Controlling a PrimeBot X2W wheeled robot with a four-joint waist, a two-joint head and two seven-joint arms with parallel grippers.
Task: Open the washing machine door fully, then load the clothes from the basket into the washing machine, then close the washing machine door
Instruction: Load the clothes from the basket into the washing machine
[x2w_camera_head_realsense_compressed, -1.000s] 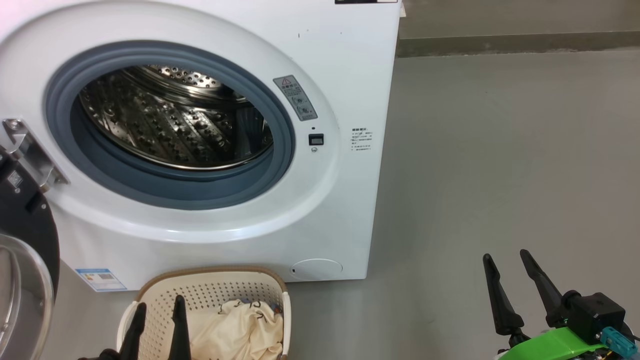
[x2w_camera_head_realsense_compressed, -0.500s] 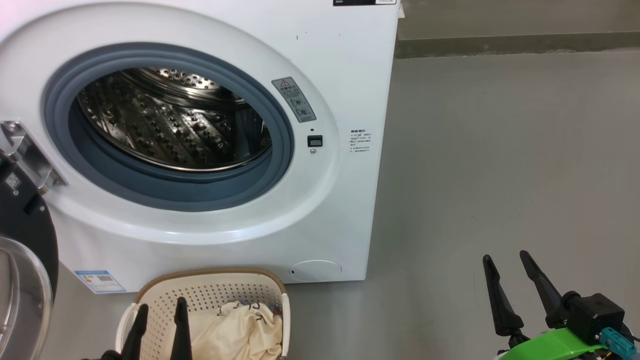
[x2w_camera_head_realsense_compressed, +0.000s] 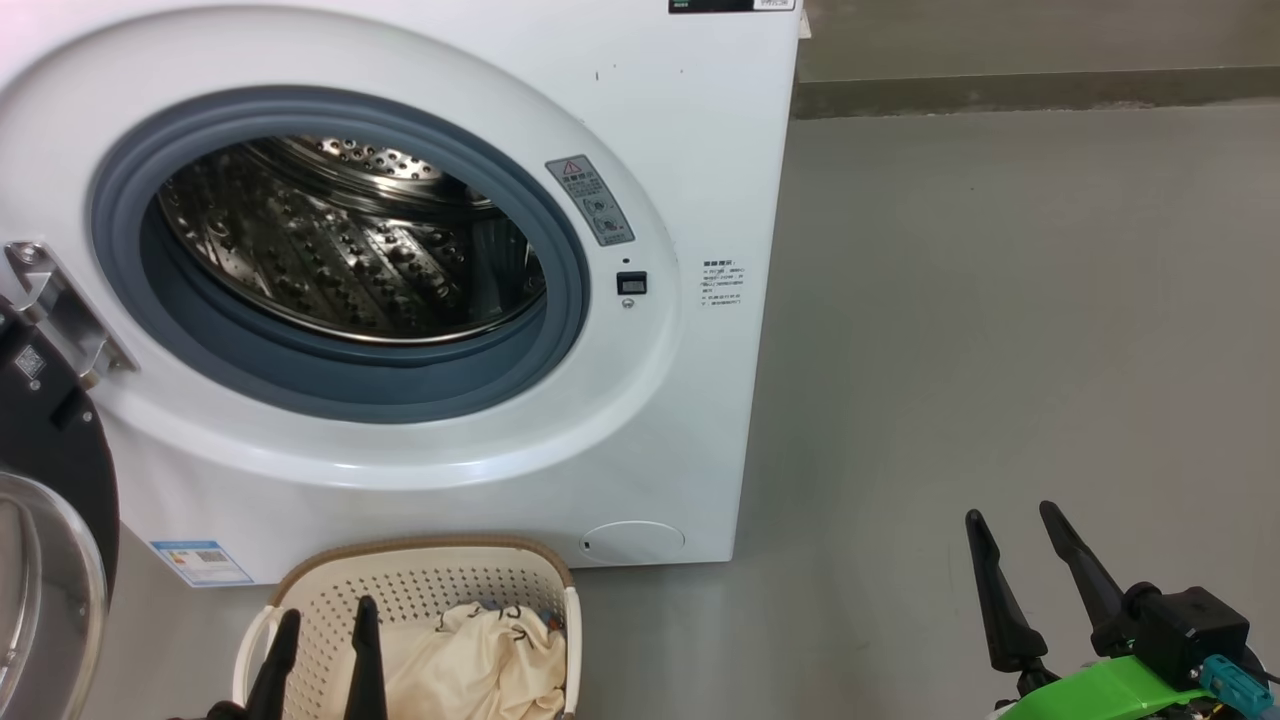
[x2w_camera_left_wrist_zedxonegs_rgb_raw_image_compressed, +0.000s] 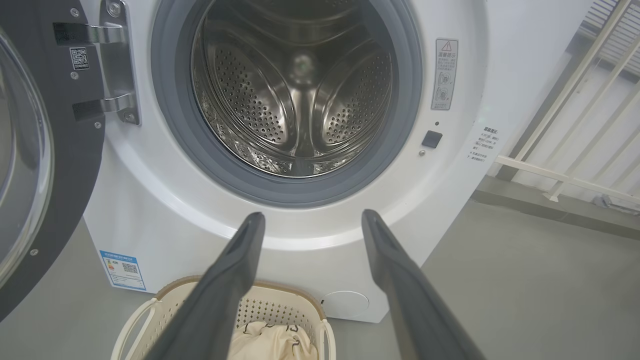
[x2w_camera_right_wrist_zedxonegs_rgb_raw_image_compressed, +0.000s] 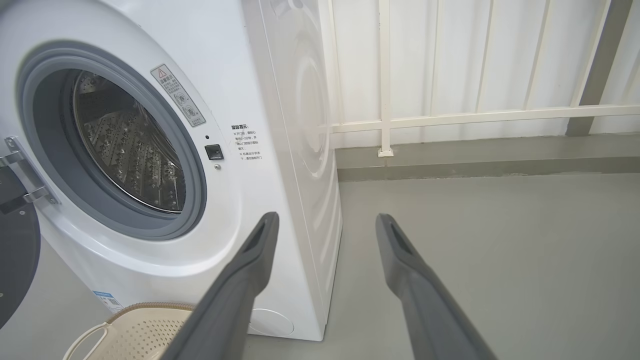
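Door open, laundry waiting in the basket, both my grippers spread.
At far left I see the washing machine door swung out on its hinge. My left gripper hovers over the basket, fingers parted and gripping nothing. The basket sits on the floor just in front of the washing machine, with the clothes bunched in its right half. My right gripper is well apart at lower right, released above bare floor.
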